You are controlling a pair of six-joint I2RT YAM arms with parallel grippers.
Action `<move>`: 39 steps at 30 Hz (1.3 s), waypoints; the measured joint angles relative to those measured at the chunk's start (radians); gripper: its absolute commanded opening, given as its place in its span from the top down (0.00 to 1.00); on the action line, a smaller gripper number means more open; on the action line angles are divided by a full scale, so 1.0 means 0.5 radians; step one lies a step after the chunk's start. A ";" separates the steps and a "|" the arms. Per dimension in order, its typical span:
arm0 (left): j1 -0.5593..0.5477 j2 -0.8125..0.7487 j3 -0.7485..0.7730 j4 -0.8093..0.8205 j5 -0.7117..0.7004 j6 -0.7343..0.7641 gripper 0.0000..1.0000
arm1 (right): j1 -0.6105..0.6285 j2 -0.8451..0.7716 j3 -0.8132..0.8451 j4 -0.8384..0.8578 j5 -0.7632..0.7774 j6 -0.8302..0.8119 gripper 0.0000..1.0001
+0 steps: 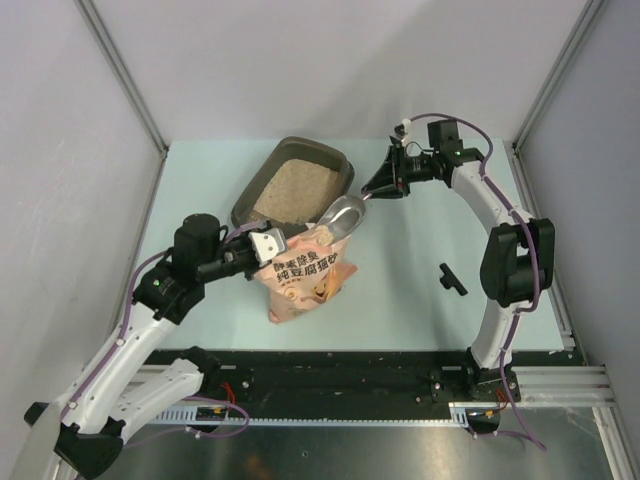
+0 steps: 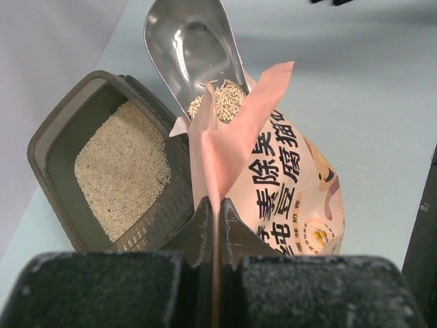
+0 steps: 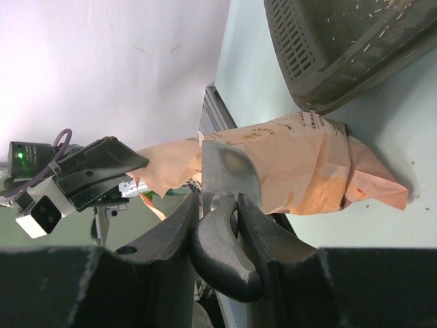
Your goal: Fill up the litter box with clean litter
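The dark litter box [image 1: 262, 180] [image 2: 54, 130] [image 3: 341, 55] lies at the back of the table with a layer of pale clean litter [image 1: 295, 190] [image 2: 123, 171] in it. Right in front of it stands the pink bag [image 1: 305, 275] [image 2: 293, 184] [image 3: 307, 171]. My left gripper [image 1: 268, 243] [image 2: 213, 201] is shut on the bag's torn top flap. My right gripper [image 1: 385, 183] [image 3: 217, 198] is shut on the handle of the metal scoop [image 1: 342, 215] [image 2: 191, 48] [image 3: 229, 171]. The scoop's bowl sits at the bag's mouth, with a few granules [image 2: 222, 102] at its lip.
A small black part [image 1: 452, 278] lies on the table to the right, near the right arm. Grey walls close in the table at the back and on both sides. A black rail runs along the near edge.
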 measured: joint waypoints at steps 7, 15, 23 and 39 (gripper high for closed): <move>0.000 0.000 -0.002 0.001 -0.008 0.014 1.00 | -0.019 0.029 -0.013 0.062 -0.062 0.071 1.00; 0.000 -0.072 -0.064 -0.001 -0.050 0.054 1.00 | -0.055 0.035 -0.011 0.227 -0.097 0.232 1.00; 0.000 -0.104 -0.089 -0.018 -0.088 0.082 1.00 | -0.080 0.185 0.131 0.509 -0.146 0.472 1.00; 0.000 -0.104 -0.089 -0.132 -0.137 0.201 1.00 | -0.040 0.773 0.993 0.615 0.159 0.504 1.00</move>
